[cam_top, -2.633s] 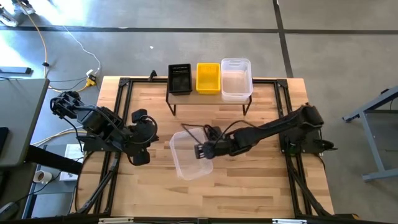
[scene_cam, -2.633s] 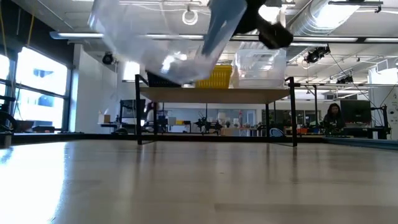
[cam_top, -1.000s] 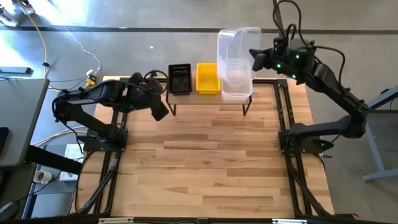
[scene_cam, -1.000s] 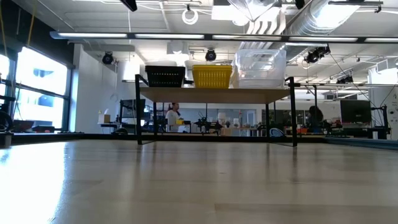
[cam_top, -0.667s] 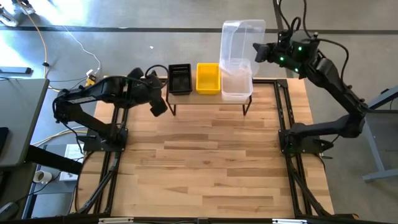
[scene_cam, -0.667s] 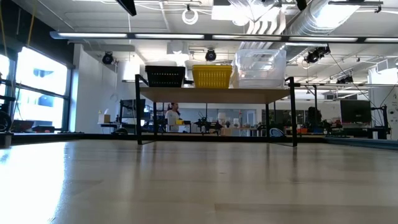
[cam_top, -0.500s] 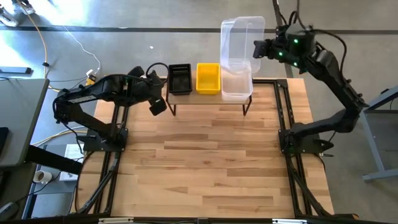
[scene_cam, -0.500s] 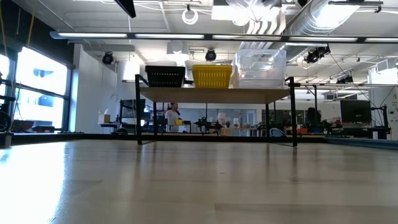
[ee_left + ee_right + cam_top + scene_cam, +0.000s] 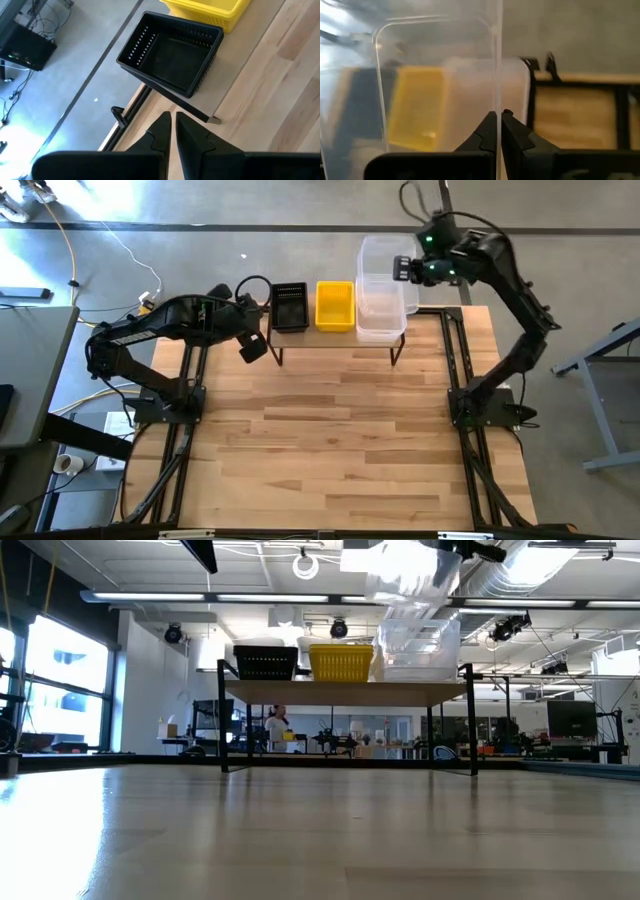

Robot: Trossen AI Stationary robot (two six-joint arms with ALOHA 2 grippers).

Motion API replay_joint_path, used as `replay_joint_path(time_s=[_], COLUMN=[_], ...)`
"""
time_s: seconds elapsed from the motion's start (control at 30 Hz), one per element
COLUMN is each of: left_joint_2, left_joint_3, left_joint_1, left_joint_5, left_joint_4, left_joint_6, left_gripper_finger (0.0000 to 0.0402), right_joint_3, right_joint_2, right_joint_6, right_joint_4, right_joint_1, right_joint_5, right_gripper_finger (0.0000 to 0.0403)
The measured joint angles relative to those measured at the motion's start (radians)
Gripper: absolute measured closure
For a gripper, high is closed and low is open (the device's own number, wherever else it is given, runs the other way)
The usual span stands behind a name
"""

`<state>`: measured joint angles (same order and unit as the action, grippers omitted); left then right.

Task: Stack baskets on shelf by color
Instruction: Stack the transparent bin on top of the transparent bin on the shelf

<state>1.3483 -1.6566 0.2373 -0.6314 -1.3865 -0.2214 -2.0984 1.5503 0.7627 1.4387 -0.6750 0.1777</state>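
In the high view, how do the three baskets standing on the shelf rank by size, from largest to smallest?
1. Clear basket on the shelf, partly overlapped by the held clear basket.
2. Yellow basket and black basket look about alike; no ranking.

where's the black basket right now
The black basket sits on the shelf at its left end, beside the yellow basket, near the left gripper.

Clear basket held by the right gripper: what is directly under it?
Under the held clear basket, pinched by the right gripper, sits another clear basket on the shelf. Whether the two touch cannot be told.
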Motion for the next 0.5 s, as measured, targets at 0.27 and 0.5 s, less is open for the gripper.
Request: replay_joint_path(time_s=[0.27, 0.5], left_joint_2=[0.000, 0.000], left_joint_3=[0.000, 0.000], left_joint_1=[0.000, 0.000], left_joint_5=[0.000, 0.000], left_joint_4=[0.000, 0.000], left_joint_6=[0.024, 0.024], left_gripper_finger=[0.0383, 0.0383], right_joint_3=[-0.007, -0.007], right_joint_2=[0.079, 0.122], right_joint_6=[0.071, 0.094], right_joint_4=[0.085, 0.136], right_joint_1=[0.000, -0.006], right_joint_5=[-0.057, -0.077], right_gripper_finger=[0.0403, 0.0403])
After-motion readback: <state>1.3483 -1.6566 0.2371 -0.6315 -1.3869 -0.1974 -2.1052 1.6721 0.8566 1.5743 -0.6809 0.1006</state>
